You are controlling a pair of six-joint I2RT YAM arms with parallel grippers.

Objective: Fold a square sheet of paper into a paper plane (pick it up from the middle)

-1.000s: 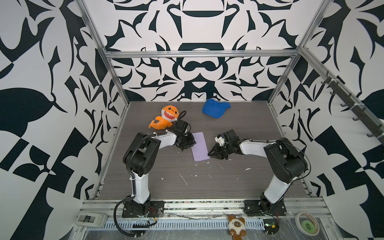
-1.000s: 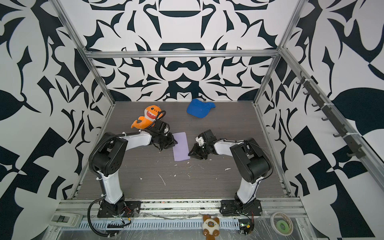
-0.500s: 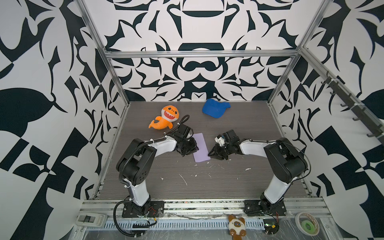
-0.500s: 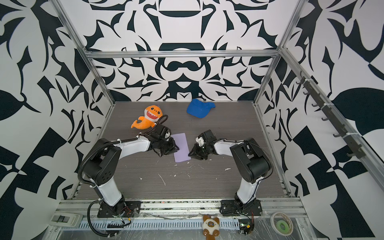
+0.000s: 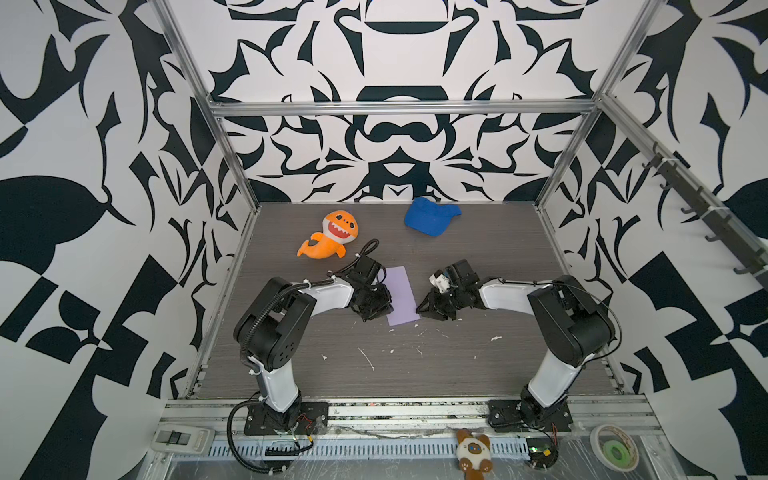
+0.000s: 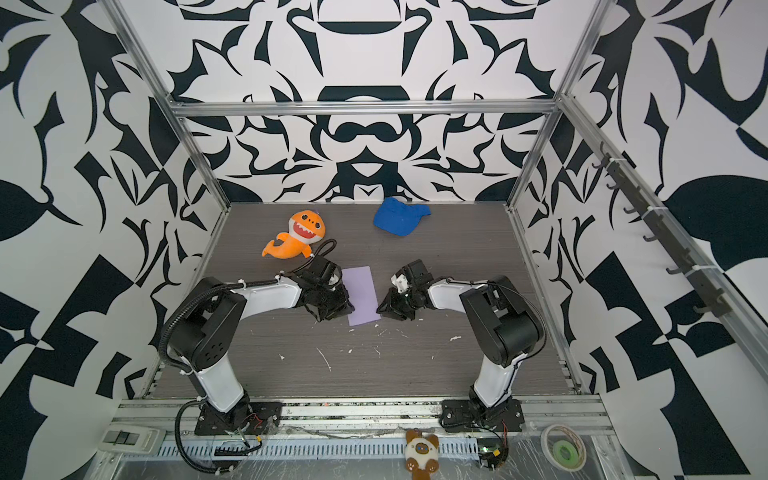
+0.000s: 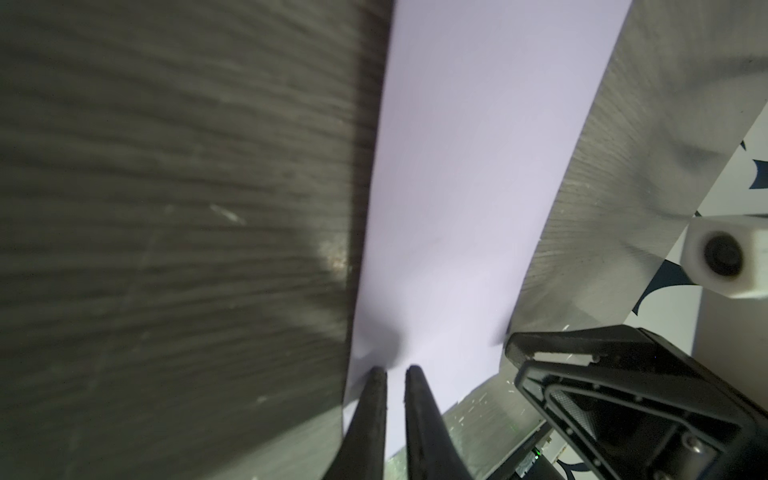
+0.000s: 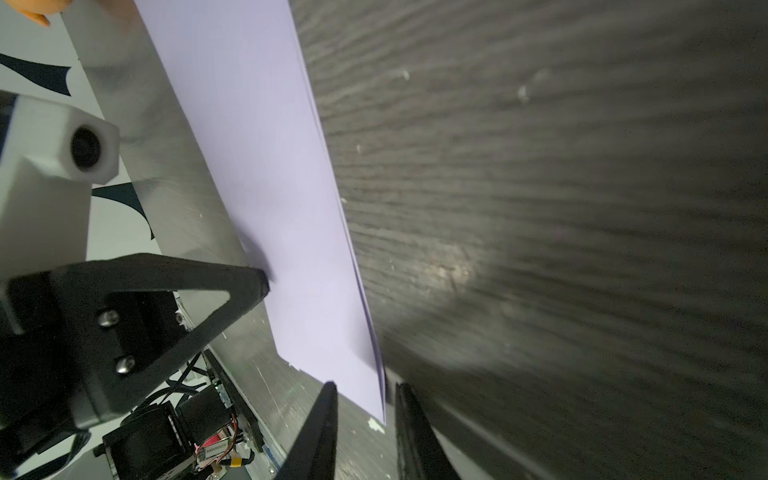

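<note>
the square sheet of paper [image 5: 401, 296], thin, matte and pale lavender, is seen doubled into a long narrow rectangle, laid flat on the dark wood-grain table [image 5: 457, 374] at mid-scene. both white arms are stretched low toward it. the left gripper [image 7: 395, 370] is set on its left edge, jaws narrowed to a slit; a pinch is possibly formed. the near right corner is straddled by the right gripper [image 8: 363, 388], jaws partly apart, nothing clamped.

The left end effector [image 7: 393, 369] gapes narrowly, right end effector [image 8: 365, 385] wider.
</note>
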